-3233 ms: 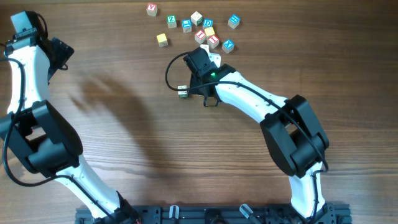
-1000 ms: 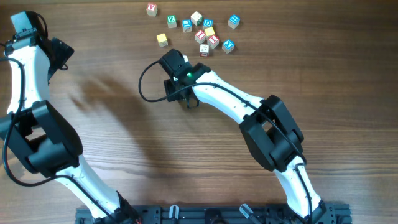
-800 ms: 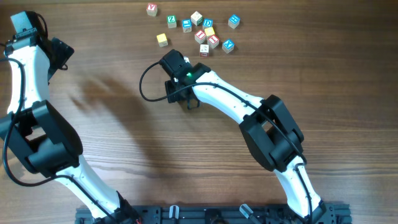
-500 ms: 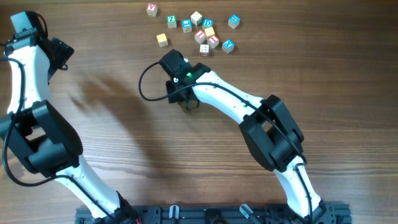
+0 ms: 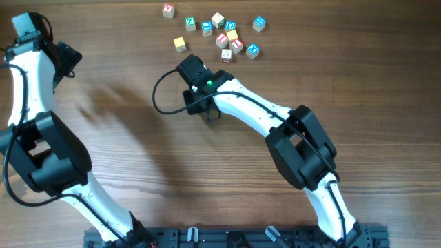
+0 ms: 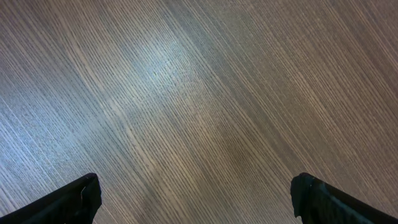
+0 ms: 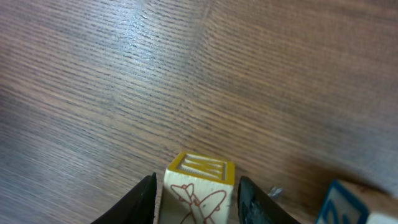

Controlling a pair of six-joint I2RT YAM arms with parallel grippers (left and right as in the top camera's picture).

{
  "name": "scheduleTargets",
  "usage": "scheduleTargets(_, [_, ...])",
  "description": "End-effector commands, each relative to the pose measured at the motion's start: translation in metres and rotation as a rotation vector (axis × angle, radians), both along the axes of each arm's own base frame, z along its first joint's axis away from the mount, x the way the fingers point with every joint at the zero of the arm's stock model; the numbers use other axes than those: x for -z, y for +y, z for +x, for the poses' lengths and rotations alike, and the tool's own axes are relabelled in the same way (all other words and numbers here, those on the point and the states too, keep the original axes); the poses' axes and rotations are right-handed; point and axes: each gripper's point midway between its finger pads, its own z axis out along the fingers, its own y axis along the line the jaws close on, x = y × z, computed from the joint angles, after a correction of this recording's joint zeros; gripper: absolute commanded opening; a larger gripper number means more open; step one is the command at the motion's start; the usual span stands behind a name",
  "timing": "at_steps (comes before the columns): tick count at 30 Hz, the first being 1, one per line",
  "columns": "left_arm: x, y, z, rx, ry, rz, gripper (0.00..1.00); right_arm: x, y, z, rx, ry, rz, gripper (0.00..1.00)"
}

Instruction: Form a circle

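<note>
Left gripper (image 6: 196,194) at 9–10 o'clock of the table (image 6: 199,87), jaws spread wide with only the two dark tips showing in the left wrist view. Bare wood grain lies between them, and they hold and touch nothing. Left arm (image 5: 27,89) runs up the 9 o'clock edge. Right arm (image 5: 248,107) reaches in from 5 o'clock, with its wrist at about 11 o'clock of table centre. Right gripper (image 7: 196,198) has its jaws partly drawn in, one on each side of a cream block (image 7: 199,169) with a yellow striped top and a red drawing on its side. The block sits on the table. A thin gap shows at the left jaw and the right jaw is just beside or touching, so can't tell if it is actually pinched. A blue block (image 7: 342,202) is cut off at 4 o'clock of that view. The block cluster (image 5: 232,35) sits at 12 o'clock of the table, a loose bunch of white, blue, red and yellow pieces with no clean ring, apart from the right wrist. Single yellow block (image 5: 180,44) lies at 9 o'clock of the cluster, and a red-white block (image 5: 168,9) at 10 o'clock of it.
</note>
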Motion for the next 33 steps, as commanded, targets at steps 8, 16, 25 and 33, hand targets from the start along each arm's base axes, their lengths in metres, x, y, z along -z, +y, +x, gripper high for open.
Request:
scheduleTargets(8, [-0.01,0.003,0.001,0.002,-0.017,0.013,1.0,0.013,-0.006,0.003,-0.4,-0.121,-0.172,0.29])
scheduleTargets(16, [-0.01,0.003,0.001,0.002,-0.018,0.013,1.0,0.016,-0.024,0.002,-0.508,-0.132,-0.296,0.3])
scheduleTargets(25, [-0.01,0.003,0.001,0.002,-0.017,0.013,1.0,0.02,-0.037,-0.007,-0.502,-0.083,-0.341,0.31])
scheduleTargets(33, [-0.01,0.003,0.001,0.002,-0.017,0.013,1.0,0.022,-0.042,-0.011,-0.48,-0.053,-0.348,0.31])
